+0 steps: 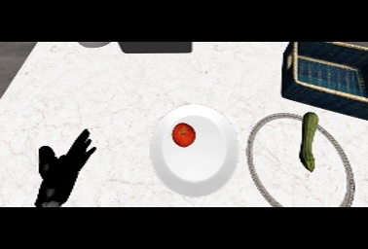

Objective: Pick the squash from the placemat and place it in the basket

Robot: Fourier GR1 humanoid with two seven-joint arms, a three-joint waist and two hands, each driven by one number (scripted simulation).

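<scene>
A long green squash (308, 141) lies upright in the view on the right half of a round white placemat (262, 146) with a grey rim, at the lower right. A dark blue woven basket (327, 78) stands at the upper right, just beyond the placemat. My left hand (63, 168) rests open at the lower left, fingers pointing up, far from the squash. My right hand does not show.
A white plate (194, 165) sits in the middle with a red tomato (184, 134) on its upper left part. A dark grey object (156, 47) and a light grey round one (95, 44) stand at the counter's far edge. The counter's left edge runs diagonally at the upper left.
</scene>
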